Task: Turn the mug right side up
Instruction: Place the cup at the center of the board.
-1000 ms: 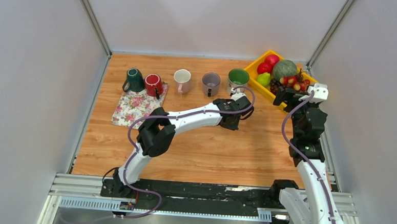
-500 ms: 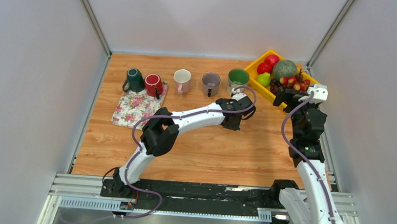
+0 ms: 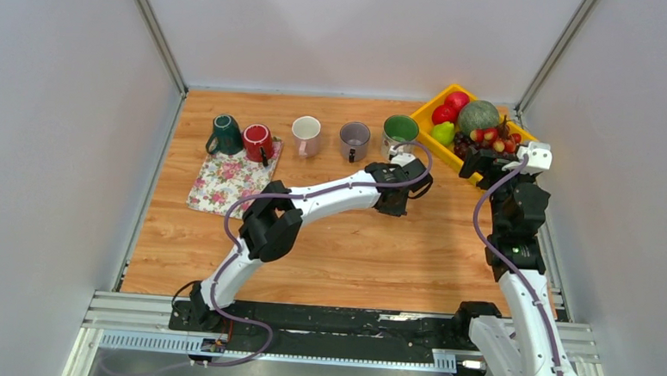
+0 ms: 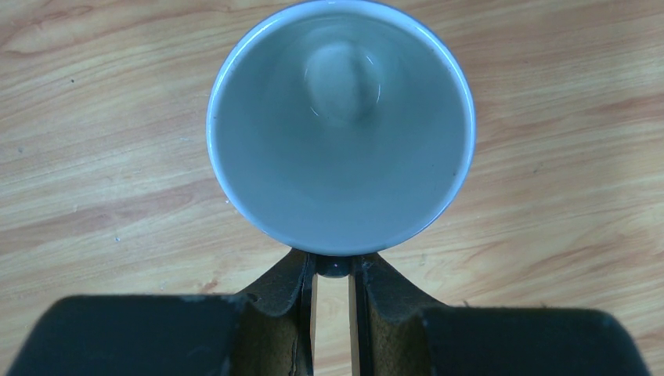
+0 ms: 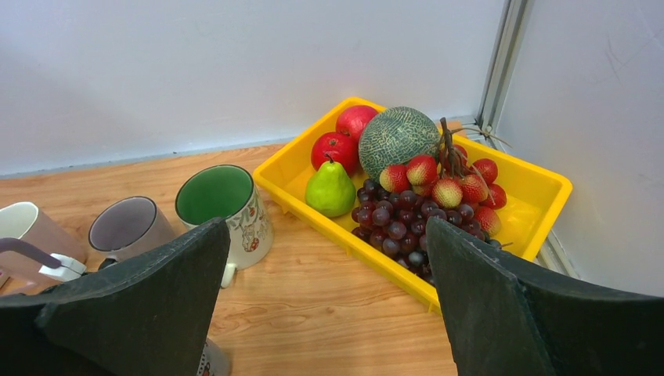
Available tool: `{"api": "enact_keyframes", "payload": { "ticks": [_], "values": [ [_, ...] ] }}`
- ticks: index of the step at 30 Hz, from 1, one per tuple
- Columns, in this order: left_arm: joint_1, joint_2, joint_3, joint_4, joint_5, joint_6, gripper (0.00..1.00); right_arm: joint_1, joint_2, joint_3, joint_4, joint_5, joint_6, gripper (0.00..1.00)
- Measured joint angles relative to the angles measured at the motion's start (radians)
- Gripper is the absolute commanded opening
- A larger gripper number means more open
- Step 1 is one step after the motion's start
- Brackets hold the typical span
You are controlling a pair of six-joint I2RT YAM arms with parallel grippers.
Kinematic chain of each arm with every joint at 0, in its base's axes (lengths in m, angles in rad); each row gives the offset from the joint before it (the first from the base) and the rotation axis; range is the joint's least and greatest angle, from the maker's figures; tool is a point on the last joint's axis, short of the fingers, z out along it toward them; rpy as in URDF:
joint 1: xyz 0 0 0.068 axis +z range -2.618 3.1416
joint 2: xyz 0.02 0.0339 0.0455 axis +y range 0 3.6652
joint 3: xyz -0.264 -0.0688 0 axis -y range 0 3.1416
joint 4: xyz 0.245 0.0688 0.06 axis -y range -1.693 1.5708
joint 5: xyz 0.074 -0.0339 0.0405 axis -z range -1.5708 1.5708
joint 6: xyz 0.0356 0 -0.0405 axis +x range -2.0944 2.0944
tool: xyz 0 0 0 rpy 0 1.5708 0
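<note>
Mug point(image 4: 341, 133) upright on the counter point(image 4: 94, 157), mouth open toward the left wrist camera, pale glazed inside, rim round and whole. Handle on the near side, pinched between the two fingers point(image 4: 290, 282) of the left end effector point(image 4: 333, 270), closed almost completely, with only the thin handle between the pads. From above, mug hidden under the left end effector point(image 3: 397, 184), just on the near side of the green-lined mug point(image 3: 400, 129) at the right end of the row.

Right end effector point(image 5: 327, 258) spread wide and holding nothing, raised above the counter near the yellow tray point(image 5: 540, 196).

Along the back of the counter: dark green mug point(image 3: 225, 135) and red mug point(image 3: 258, 139) at the far edge of a floral cloth point(image 3: 227, 178), then cream mug point(image 3: 306, 133) and grey mug point(image 3: 354, 138), both mouth up, apart from each other.

In the tray: netted melon point(image 5: 395, 141), red apples point(image 5: 337, 149), green pear point(image 5: 330, 192), dark grapes point(image 5: 391, 223), strawberries point(image 5: 446, 188).

Small red and green print on the white outer wall of the green-lined mug, seen from the right wrist; too small to tell whether any of it is lettering.
</note>
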Motion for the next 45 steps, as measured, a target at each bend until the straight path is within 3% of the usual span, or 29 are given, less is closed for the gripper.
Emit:
{"api": "enact_keyframes", "payload": {
  "ticks": [10,16,24,45],
  "values": [
    [-0.002,0.027,0.017,-0.014,-0.007,-0.011,0.12,-0.03,-0.009,0.0,0.001,-0.001,0.0,1.0],
    [-0.002,0.031,0.02,-0.016,-0.007,-0.014,0.26,-0.033,-0.012,0.0,0.0,-0.002,0.0,1.0],
    [-0.002,0.033,0.038,-0.011,-0.007,-0.014,0.36,-0.035,-0.014,0.0,0.001,-0.008,0.002,1.0],
    [-0.003,0.033,0.042,-0.01,0.025,-0.014,0.36,-0.039,-0.019,0.0,0.001,-0.012,0.008,1.0]
  ]
}}
